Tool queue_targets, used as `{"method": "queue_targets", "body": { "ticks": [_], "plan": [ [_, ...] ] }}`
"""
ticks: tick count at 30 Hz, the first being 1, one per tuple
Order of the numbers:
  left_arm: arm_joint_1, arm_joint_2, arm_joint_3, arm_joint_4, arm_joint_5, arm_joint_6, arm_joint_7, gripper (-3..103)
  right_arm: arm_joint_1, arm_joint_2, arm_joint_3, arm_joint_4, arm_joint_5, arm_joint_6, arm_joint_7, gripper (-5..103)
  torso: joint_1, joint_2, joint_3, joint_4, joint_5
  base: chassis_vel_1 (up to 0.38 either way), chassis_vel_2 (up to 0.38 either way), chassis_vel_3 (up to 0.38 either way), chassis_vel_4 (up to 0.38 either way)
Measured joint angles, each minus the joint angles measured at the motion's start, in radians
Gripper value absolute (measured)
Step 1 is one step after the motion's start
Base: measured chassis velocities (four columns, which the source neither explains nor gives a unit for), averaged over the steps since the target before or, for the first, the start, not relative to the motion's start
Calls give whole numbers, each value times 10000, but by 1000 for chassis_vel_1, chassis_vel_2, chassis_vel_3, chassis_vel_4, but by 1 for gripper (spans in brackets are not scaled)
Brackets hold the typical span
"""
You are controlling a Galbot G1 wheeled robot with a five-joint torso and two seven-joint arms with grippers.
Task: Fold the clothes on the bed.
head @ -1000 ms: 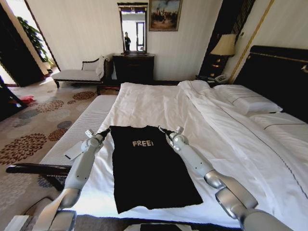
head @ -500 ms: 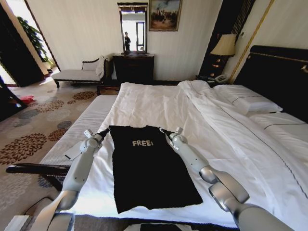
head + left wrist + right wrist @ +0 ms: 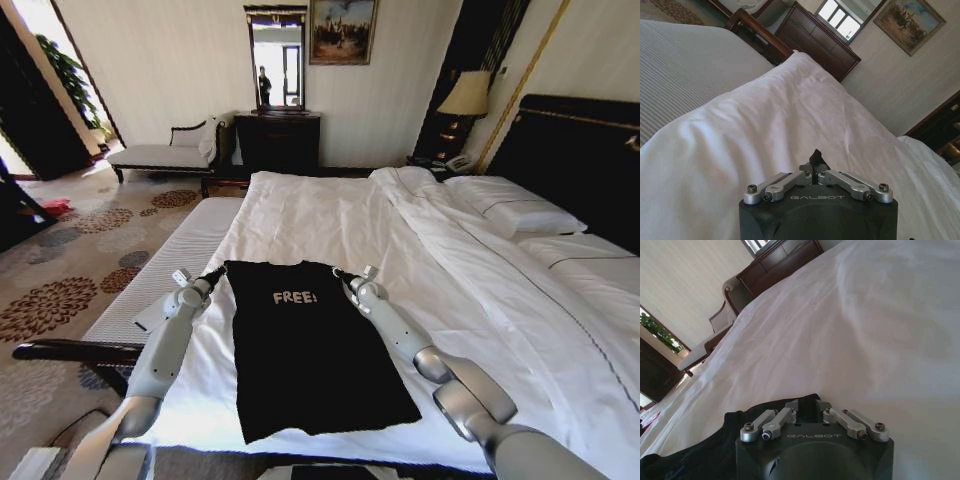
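Observation:
A black T-shirt (image 3: 305, 350) with white "FREE!" lettering lies flat on the white bed (image 3: 480, 300), near its foot, collar end away from me. My left gripper (image 3: 218, 271) is at the shirt's far left corner. In the left wrist view the left gripper (image 3: 815, 164) is shut with a tuft of black cloth (image 3: 815, 155) pinched at its tips. At the far right corner is my right gripper (image 3: 338, 272). The right wrist view has the right gripper (image 3: 809, 409) closing on the shirt's (image 3: 715, 455) edge.
A pale upholstered bench (image 3: 170, 265) runs along the bed's left side. Pillows (image 3: 515, 212) and a dark headboard (image 3: 580, 160) are at the right, beside a lamp (image 3: 465, 95). A dark dresser (image 3: 278, 140) and a chaise (image 3: 160, 152) stand against the far wall.
Both grippers have stayed almost in place at the shirt's top corners, and the right arm's elbow has swung a little to the left.

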Motion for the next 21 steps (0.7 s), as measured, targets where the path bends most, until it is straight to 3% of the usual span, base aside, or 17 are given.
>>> {"method": "queue_targets", "body": {
  "ticks": [1, 3, 6, 14, 21],
  "plan": [
    [-12, -6, 4, 21, 16, -4, 0, 0, -17, -20, -9, 41, 7, 24, -64, 14, 0, 0, 0, 0, 0, 0, 0, 0, 0],
    [-18, -9, 8, 28, 22, -7, 0, 0, -24, -30, -17, 59, 10, 41, -93, 14, 0, 0, 0, 1, 0, 0, 0, 0, 0],
    [-47, -17, 34, 32, 32, -32, 0, 0, -36, -78, -59, 130, 1, 143, -227, 2, 0, 0, 0, 1, 1, 0, 0, 0, 0],
    [-299, 91, 151, 118, 44, -132, 42, 0, 52, -301, -98, 521, 70, 503, -423, 0, 0, -1, 0, 0, 1, 0, 0, 0, 0],
    [-1414, 292, 459, 721, -23, -243, 70, 0, 763, -658, -98, 1081, 672, 979, -681, 0, 0, 0, 0, 3, 0, 0, 0, 0, 0]
  ]
}}
